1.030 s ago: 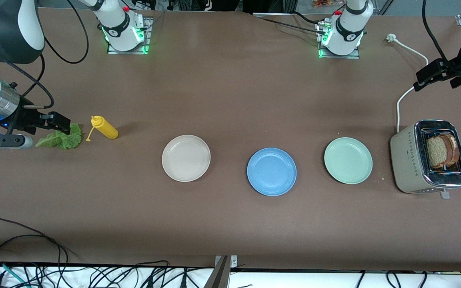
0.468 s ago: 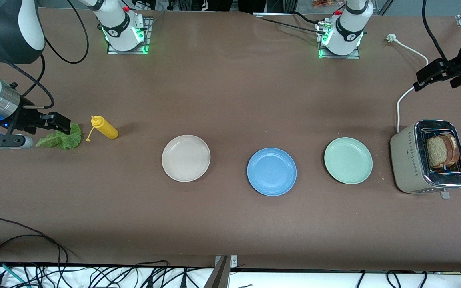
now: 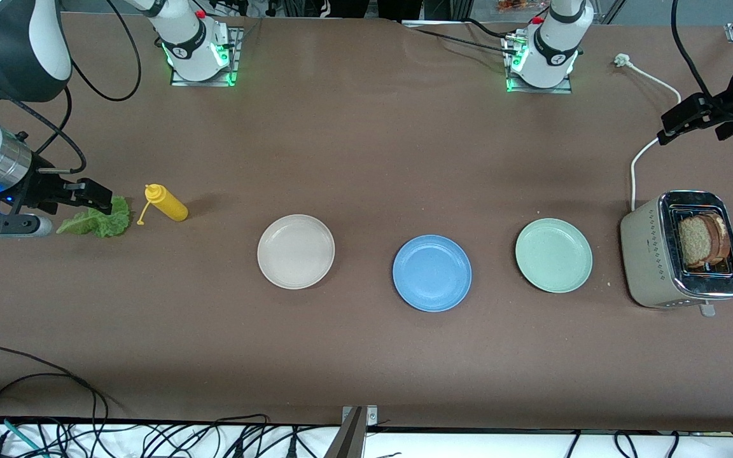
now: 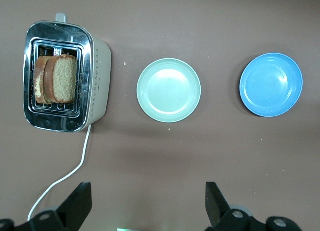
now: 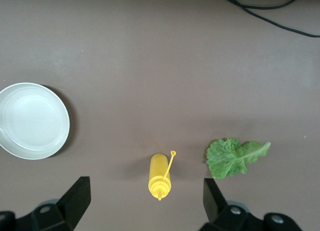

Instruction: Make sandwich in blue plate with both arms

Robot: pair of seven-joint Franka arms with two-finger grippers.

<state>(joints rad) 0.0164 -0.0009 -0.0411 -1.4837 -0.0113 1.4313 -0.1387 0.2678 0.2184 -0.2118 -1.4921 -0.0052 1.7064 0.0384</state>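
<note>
Centrally, the blue plate lies bare between a beige plate and a mint-green plate. Bread slices stand in the toaster. Right gripper, fingers apart, hangs over the lettuce leaf beside a mustard bottle; left gripper, fingers apart, hangs over the toaster's cord.

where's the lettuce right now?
The lettuce leaf lies flat on the table at the right arm's end, beside the yellow squeeze bottle; in the front view the right tool, open, hangs over its edge.
</note>
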